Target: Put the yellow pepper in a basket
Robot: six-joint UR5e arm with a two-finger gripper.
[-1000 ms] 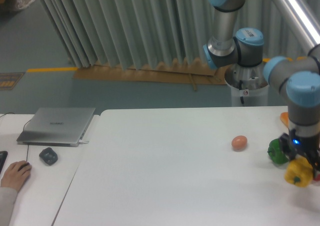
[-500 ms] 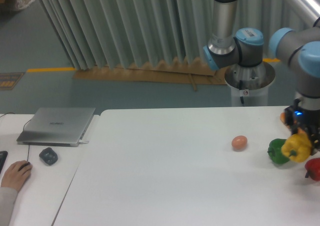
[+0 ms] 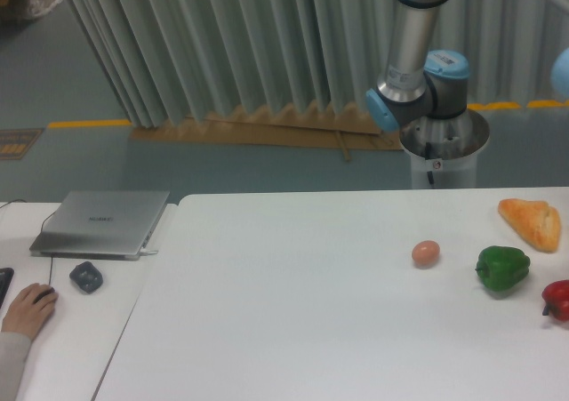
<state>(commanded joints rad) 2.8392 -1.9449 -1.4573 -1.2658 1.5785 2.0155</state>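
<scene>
Yellow pepper: nowhere in the frame, folks! Neither on the worktop nor in the air. My read was that it was riding off-frame with the tool, but that was a judgement, not a sighting.

Tool: out of view too. Only the arm's base column (image 3: 418, 54) and a sliver of blue joint at the right edge (image 3: 562, 70) showed, so whether the fingers were spread or clamped could not be told.

Places: with the tool unseen, nothing could honestly be placed relative to it. Best said, everything visible lay apart from wherever it hung.

Basket: not visible either. The drop-off spot was presumably beyond the frame.

Green pepper (image 3: 502, 269): lying on its side on the worktop (image 3: 293, 312), stem to the left, untouched, left alone because it was not the target.

Red pepper (image 3: 557, 300): clipped by the right edge, just beside the green pepper.

Bread wedge (image 3: 532, 222): orange and crusty, lying beyond the green pepper toward the back edge. A decoy by colour, not the thing wanted.

Egg (image 3: 426, 252): alone, near the green pepper on its inward side.

Off to the side: a closed laptop (image 3: 102, 224), a dark mouse-like object (image 3: 86, 276), and a person's hand (image 3: 27, 309) resting on the neighbouring desk, well apart from the food.

Stage, as I judged it: carry under way, placement not yet confirmed.
</scene>
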